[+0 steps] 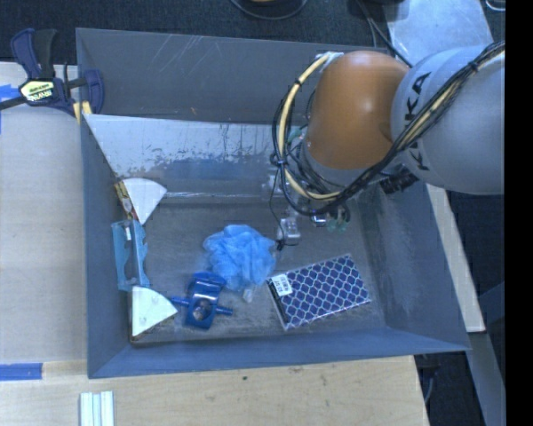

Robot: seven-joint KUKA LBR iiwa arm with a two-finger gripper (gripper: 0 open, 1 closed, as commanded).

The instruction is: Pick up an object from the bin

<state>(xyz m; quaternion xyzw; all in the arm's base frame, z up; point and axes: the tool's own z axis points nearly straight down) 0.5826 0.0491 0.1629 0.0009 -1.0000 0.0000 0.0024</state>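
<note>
Pincer [289, 231], apart or together I can't tell, hangs beside the crumpled blue cloth [240, 254]: soft, light, probably best pinched at a fold.

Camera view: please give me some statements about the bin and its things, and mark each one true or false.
1. The gripper hangs at the right edge of the crumpled blue cloth. True.
2. The patterned box lies against the left wall of the bin. False: it lies to the right of the cloth, near the lower wall.
3. A white wedge lies in the lower left corner. True.
4. The gripper holds the box. False: the box lies flat on the floor, apart from the gripper.
</note>
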